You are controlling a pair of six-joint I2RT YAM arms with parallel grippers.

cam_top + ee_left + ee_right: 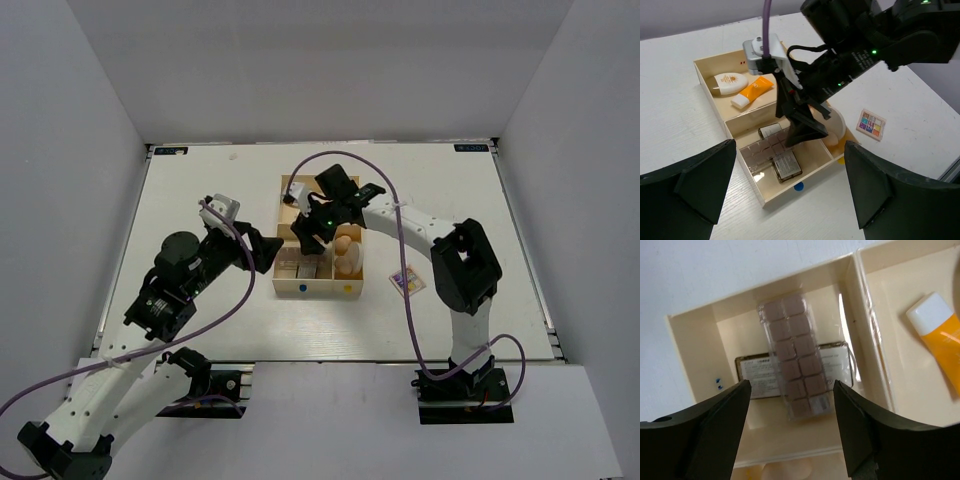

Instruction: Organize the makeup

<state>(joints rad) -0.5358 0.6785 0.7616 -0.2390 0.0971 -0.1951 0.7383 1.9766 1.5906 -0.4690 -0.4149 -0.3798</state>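
Note:
The pale wooden box [322, 289] stands mid-table. In the left wrist view its far compartment holds the white teardrop piece [730, 83] and the orange tube [755, 90]. The middle compartment holds a clear brown palette [762, 151] and a dark labelled palette [787, 166]. Beige sponges [839, 126] are partly hidden in the near-right compartment. My right gripper [791, 392] is open and empty just above the brown palette [795, 360], which lies across a labelled palette [754, 374]. My left gripper [790, 200] is open and empty, beside the box's left front. The multicoloured palette [407, 281] lies on the table right of the box.
The right arm [875, 40] reaches over the box from the right and blocks part of it in the left wrist view. A blue dot [799, 186] and a yellow dot mark the box's front wall. White walls enclose the table on three sides.

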